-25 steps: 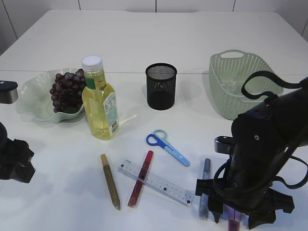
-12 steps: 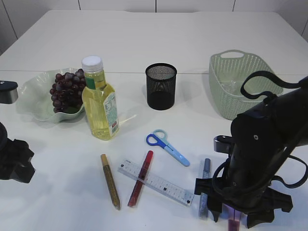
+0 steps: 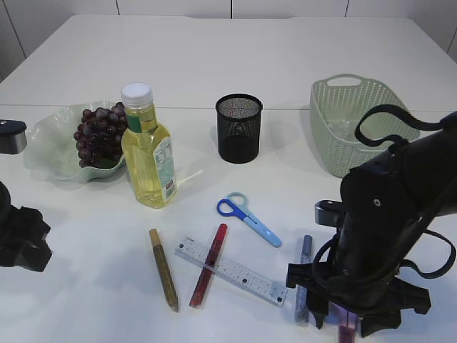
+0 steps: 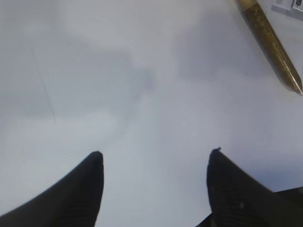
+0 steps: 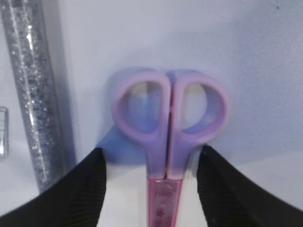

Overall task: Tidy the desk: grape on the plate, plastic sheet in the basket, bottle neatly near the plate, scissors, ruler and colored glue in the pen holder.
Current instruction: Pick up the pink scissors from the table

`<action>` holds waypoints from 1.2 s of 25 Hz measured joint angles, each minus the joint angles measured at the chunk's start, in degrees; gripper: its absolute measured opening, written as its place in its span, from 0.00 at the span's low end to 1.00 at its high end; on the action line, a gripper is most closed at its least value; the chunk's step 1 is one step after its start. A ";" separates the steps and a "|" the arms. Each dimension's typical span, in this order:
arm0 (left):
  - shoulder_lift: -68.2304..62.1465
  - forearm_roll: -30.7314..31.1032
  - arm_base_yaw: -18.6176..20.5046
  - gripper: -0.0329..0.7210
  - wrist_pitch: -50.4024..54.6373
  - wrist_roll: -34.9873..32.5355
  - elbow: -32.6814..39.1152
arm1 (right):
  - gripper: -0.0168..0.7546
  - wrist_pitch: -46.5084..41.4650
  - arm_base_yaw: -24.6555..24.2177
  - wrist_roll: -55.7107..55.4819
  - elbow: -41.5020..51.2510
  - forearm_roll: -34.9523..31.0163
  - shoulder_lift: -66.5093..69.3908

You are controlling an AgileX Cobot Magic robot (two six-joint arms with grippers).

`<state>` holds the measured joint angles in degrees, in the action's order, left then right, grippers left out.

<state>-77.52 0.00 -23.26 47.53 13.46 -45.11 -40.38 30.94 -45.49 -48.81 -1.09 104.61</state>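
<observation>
My right gripper stands open at the table's front edge, straddling the neck of purple scissors with a gap on each side. A silver glitter glue lies just to their left. Blue scissors, a clear ruler, a red glue and a gold glue lie mid-table. The grape bunch rests on the green plate, with the yellow bottle upright beside it. My left gripper is open over bare table, left of the gold glue. The plastic sheet cannot be made out.
The black mesh pen holder stands at centre back. The green basket sits at the back right, behind my right arm. A ruler corner shows at the top right of the left wrist view.
My right gripper has closed slightly over the purple scissors. The left arm and the objects have not moved.
</observation>
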 joint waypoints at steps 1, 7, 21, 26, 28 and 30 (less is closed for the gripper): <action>0.00 0.00 0.00 0.70 0.00 0.00 0.00 | 0.64 0.00 0.00 0.00 0.02 -0.14 0.00; 0.00 0.00 0.00 0.70 0.00 0.00 0.00 | 0.45 0.35 0.04 0.00 -0.13 -0.97 0.13; 0.00 0.00 0.00 0.70 0.00 0.00 0.00 | 0.32 0.40 0.04 0.04 -0.15 -0.97 0.15; 0.00 0.00 0.00 0.70 0.00 0.00 0.00 | 0.30 0.29 0.04 0.27 -0.25 -0.87 0.15; 0.00 0.00 0.00 0.70 0.00 0.00 0.00 | 0.30 0.29 0.04 0.27 -0.25 -0.87 0.15; 0.00 0.00 0.00 0.70 0.00 0.00 0.00 | 0.30 0.21 0.04 0.27 -0.25 -0.87 0.15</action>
<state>-77.52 0.00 -23.26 47.53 13.46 -45.11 -40.17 30.98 -45.22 -49.05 -1.96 104.76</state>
